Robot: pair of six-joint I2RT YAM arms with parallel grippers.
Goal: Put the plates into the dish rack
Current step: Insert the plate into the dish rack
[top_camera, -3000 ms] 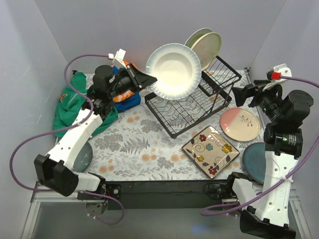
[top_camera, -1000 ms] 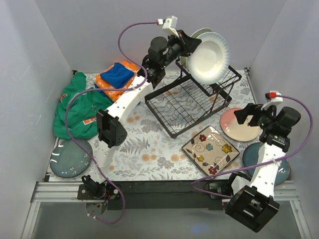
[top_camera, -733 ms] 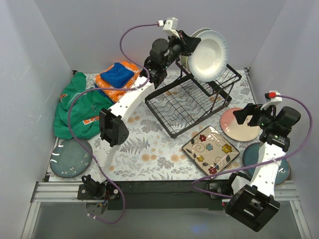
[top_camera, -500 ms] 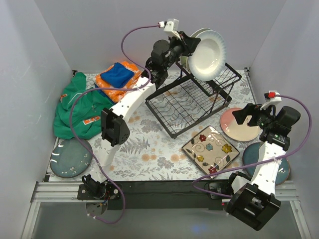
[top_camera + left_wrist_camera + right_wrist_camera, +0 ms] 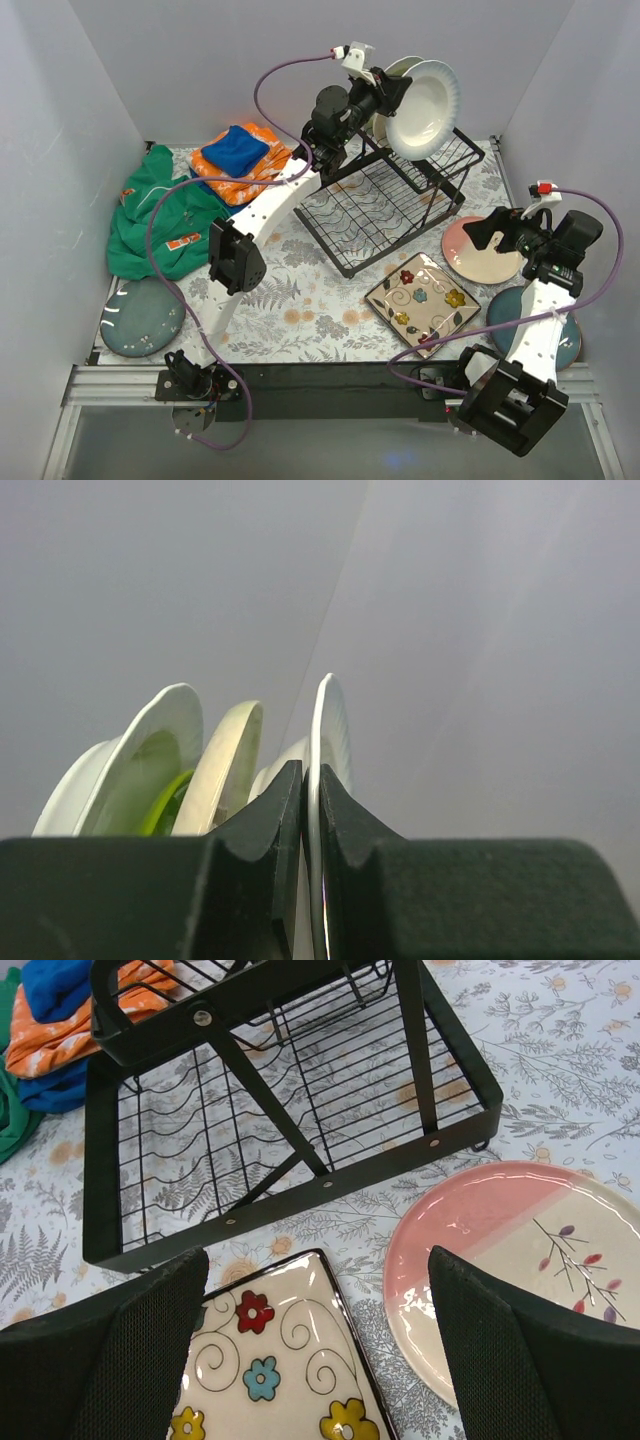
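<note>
Right gripper (image 5: 315, 1260) is seen with jaws spread wide above the table (image 5: 570, 1070). Dish rack (image 5: 327, 1184) is set beyond it. Square flowered plate (image 5: 270, 1360) is laid flat just beside the rack's near edge. Pink-and-cream plate (image 5: 520, 1260) is laid to its right, a narrow gap between them. Orange cloth (image 5: 60, 1035) and blue cloth (image 5: 55, 985) are glimpsed past the rack's left side.

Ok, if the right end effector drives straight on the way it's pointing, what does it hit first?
Likely the dish rack; depth is unclear.
</note>
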